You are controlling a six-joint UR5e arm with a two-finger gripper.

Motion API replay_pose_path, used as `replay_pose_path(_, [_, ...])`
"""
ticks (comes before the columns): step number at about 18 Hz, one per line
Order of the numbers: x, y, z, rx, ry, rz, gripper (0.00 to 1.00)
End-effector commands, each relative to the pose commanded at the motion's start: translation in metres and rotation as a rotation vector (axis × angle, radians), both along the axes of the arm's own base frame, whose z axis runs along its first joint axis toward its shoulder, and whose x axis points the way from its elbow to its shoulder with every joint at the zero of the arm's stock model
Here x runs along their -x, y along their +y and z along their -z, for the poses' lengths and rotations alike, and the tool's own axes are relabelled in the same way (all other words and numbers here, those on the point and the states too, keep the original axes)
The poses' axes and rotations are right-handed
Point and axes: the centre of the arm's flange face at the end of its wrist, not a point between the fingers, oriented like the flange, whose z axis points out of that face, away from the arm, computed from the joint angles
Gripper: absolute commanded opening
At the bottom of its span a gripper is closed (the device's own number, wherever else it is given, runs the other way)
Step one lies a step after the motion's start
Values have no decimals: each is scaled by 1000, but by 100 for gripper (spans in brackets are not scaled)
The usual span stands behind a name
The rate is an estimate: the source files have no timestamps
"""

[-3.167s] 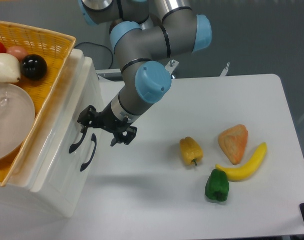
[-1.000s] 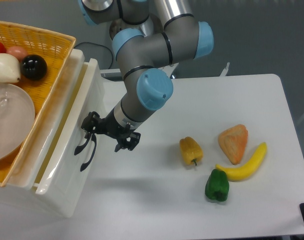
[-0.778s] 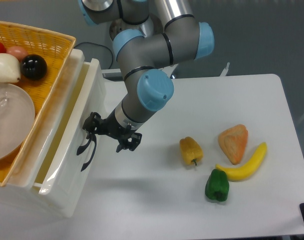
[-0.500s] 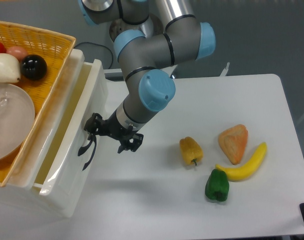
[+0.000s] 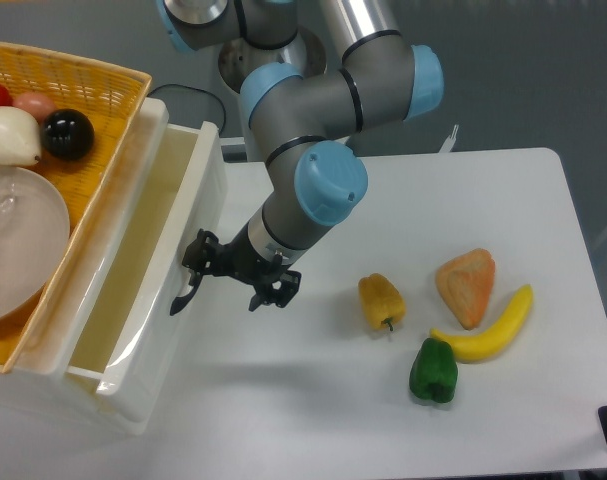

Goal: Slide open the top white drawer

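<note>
From the fixed camera, you have the top white drawer at the left of the surface, beneath a yellow wicker basket, and it stands well out from the cabinet with its pale interior exposed. Your gripper sits at the drawer's front, one finger hooked at the curved black handle; it is open and does not clamp that handle. Treat the drawer as a light, rigid plastic tub with a glossy, slippery face that gives your pads no purchase, so the handle is the only sensible hold. Pull straight along the runners, since a skewed tug could jam it or shift the cabinet.
</note>
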Motion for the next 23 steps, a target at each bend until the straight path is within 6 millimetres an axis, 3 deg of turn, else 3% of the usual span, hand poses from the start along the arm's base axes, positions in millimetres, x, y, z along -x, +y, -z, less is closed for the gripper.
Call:
replay_pose_path(14, [38,-25,1,-26,30,5,100])
replay_pose_path(23, [49,-23,2,-9,57,21,100])
